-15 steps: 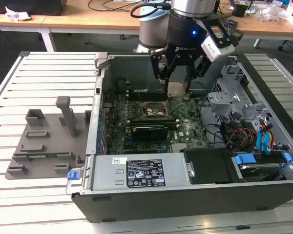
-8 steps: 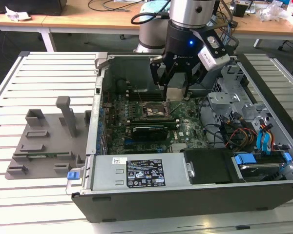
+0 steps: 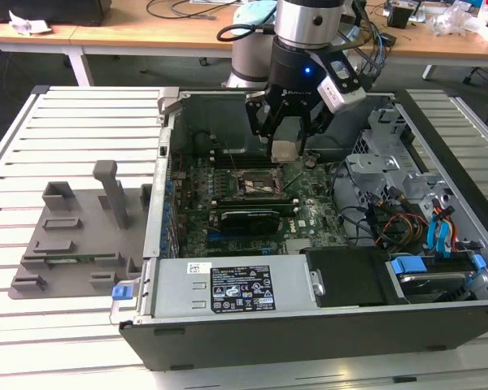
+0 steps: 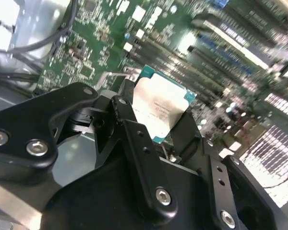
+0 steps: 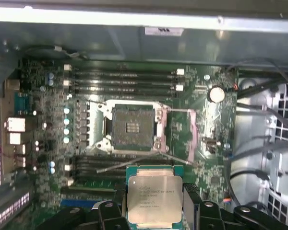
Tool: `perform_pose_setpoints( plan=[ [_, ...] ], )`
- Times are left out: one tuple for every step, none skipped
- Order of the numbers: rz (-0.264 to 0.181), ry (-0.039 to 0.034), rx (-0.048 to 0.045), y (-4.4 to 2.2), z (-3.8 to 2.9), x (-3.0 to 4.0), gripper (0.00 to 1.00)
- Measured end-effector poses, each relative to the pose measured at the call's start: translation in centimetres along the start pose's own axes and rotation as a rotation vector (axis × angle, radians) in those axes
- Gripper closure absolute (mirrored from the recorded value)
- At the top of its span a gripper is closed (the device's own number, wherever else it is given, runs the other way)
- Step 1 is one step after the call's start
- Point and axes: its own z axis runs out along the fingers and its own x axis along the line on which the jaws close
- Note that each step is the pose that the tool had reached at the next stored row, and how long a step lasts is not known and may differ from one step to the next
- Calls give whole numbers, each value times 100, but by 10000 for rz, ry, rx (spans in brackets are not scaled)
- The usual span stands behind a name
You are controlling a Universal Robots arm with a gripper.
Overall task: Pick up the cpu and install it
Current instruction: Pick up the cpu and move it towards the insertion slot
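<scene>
The claw (image 3: 285, 134) is closed on the cpu (image 3: 285, 150), gripping it by two opposite edges. In both wrist views a black finger (image 5: 191, 203) bears on each side of the chip (image 4: 158, 105), and the silver-grey top plate faces the cameras. In the exterior view the cpu hangs inside the open computer case (image 3: 439, 325), clear of the green motherboard (image 3: 309, 219) and well above it. In the first wrist view the socket (image 5: 132, 127) stands uncovered.

Markings: the cpu's top plate (image 5: 153, 199) carries several lines of dark print. A black-and-white label (image 3: 242, 288) is fixed to the power supply housing. A grey fixture (image 3: 73, 236) rests on the slatted tabletop (image 3: 65, 114).
</scene>
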Motion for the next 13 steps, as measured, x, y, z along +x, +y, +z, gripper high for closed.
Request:
perform_pose_setpoints(
  plan=[
    [-1,-1,-2,11,22,10,45],
    [-1,-1,-2,17,39,25,45],
    [0,0,0,18,42,32,45],
    [0,0,0,18,42,33,45],
    [0,0,0,18,42,33,45],
    [0,-1,-1,18,43,33,45],
    [-1,0,0,18,43,33,45],
    [0,0,0,18,43,32,45],
    [-1,0,0,18,43,32,45],
    [-1,0,0,18,43,32,45],
    [0,-1,-1,18,44,32,45],
    [0,0,0,18,44,33,45],
    [-1,0,0,18,44,32,45]
  ],
)
